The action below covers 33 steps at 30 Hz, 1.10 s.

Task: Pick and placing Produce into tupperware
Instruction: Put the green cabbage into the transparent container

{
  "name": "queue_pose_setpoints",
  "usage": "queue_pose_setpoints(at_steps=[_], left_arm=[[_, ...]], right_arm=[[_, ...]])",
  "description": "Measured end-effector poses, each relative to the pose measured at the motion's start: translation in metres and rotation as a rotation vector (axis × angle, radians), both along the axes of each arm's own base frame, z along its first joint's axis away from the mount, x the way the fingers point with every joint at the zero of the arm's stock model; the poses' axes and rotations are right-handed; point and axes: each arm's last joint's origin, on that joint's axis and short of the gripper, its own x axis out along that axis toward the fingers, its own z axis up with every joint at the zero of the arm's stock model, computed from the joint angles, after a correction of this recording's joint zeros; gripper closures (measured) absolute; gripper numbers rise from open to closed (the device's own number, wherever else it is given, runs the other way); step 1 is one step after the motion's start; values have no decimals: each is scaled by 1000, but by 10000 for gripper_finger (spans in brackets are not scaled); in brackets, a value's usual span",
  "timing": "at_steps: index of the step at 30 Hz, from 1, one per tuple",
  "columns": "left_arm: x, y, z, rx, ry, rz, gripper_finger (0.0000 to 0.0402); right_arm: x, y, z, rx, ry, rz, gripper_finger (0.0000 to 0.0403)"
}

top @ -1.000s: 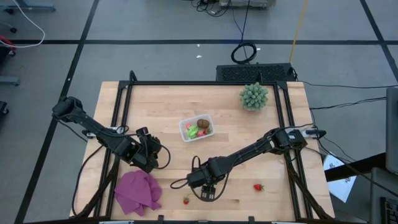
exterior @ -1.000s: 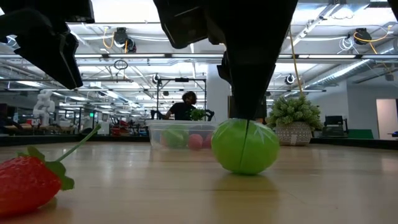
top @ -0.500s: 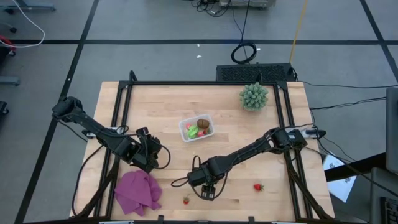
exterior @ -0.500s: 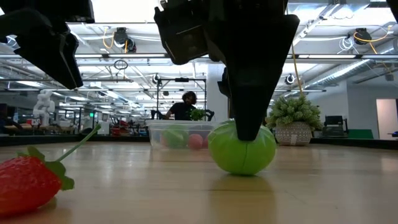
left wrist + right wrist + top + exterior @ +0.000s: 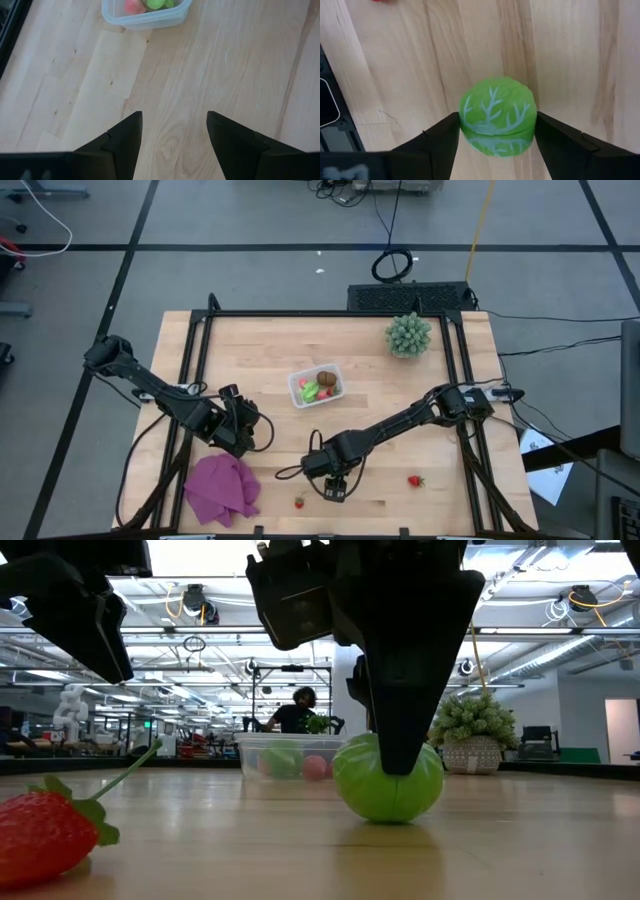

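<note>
A bright green ball with pale leaf veins (image 5: 497, 117) rests on the table near its near edge (image 5: 387, 780). My right gripper (image 5: 497, 125) stands over it, pointing down (image 5: 333, 490), part open around it. The clear tupperware (image 5: 317, 386) sits mid-table and holds a brown oval, green and pink pieces (image 5: 145, 12). Two red strawberries lie on the wood: one (image 5: 298, 502) left of the ball, one (image 5: 414, 480) to its right. My left gripper (image 5: 175, 130) hovers open left of the tupperware (image 5: 248, 432). My right gripper has the green ball between its two fingers, one finger (image 5: 442, 137) on each side of its widest part (image 5: 465, 120). The fingers come from above, pointing down. The ball's underside (image 5: 385, 815) is on the table.
A purple cloth (image 5: 222, 488) lies at the near left. A spiky pale-green plant (image 5: 408, 335) stands at the far right corner. One strawberry with a green stalk (image 5: 45, 830) lies close to the low camera. Bare wood lies between the ball and the tupperware.
My right gripper has come down lower over the green ball. The ball has shifted a little toward the table's left and stays on the wood.
</note>
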Motion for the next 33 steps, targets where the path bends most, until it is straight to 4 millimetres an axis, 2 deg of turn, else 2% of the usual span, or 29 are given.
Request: queue_pose_setpoints(at_steps=[7, 22, 28, 33], left_arm=[[0, 0, 0, 0, 0, 0, 174], [0, 0, 0, 0, 0, 1, 174], [0, 0, 0, 0, 0, 1, 174], [0, 0, 0, 0, -1, 1, 174]], right_arm=[[1, 0, 1, 3, -18, 10, 192], [2, -2, 2, 3, -19, -6, 189], [0, -3, 11, 0, -35, -5, 189], [-2, -6, 29, -32, -93, -13, 189]])
